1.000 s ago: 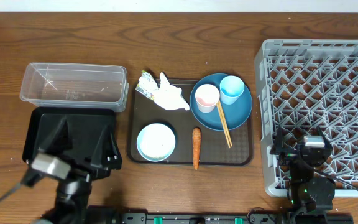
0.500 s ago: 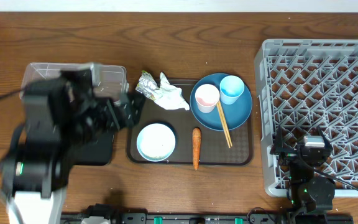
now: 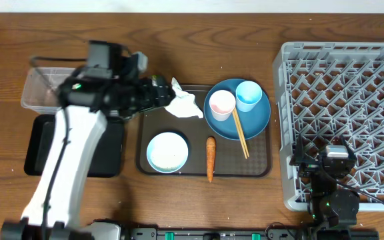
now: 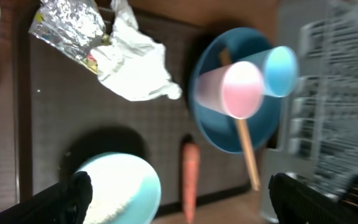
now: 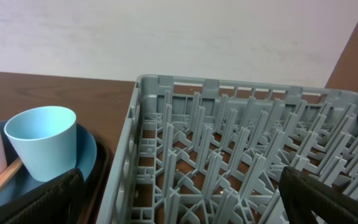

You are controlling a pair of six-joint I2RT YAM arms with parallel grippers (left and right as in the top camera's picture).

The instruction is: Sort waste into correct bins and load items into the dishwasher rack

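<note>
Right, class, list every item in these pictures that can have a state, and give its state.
left gripper: open, holding nothing
right gripper: open, holding nothing
wrapper: crumpled
bowl: upright, rice inside
pink cup: upright, empty
blue cup: upright, empty
chopsticks: lying across the plate
carrot: lying flat, whole
dishwasher rack: empty
clear tub: lidless; visible part empty

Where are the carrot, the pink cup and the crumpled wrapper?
carrot (image 3: 210, 159), overhead view, middle of its body.
pink cup (image 3: 222, 104), overhead view, its open mouth.
crumpled wrapper (image 3: 187, 105), overhead view, its white part.
</note>
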